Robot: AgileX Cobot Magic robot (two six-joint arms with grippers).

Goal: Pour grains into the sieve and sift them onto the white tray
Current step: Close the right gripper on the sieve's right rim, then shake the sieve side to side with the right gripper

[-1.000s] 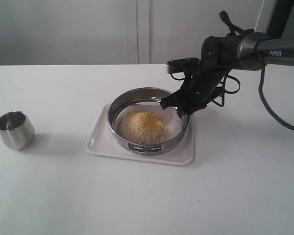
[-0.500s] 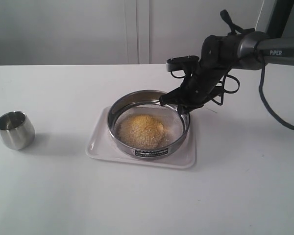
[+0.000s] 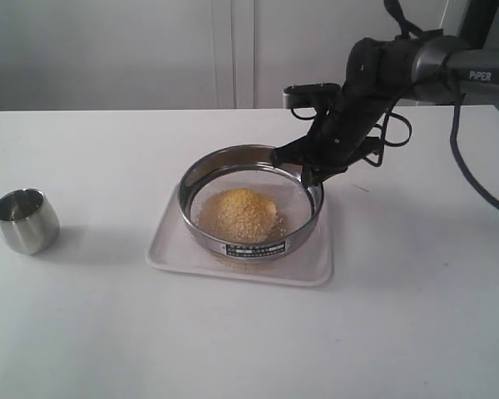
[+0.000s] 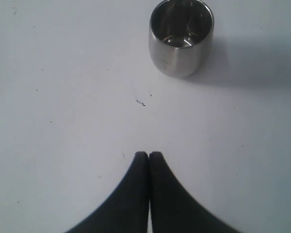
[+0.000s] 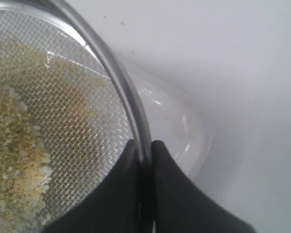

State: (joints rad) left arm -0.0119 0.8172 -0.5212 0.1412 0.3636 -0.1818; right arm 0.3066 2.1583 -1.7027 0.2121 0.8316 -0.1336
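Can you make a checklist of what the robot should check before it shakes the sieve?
1. Right end effector pinching the rim of the sieve: ok.
2. Grains piled inside the sieve, none on the table: ok.
3. Sieve sits over the white tray: ok.
4. Sieve lifted clear of the tray floor: cannot tell.
5. Steel cup upright and well away from the tray: ok.
6. Left end effector shut, empty, out of the way: ok.
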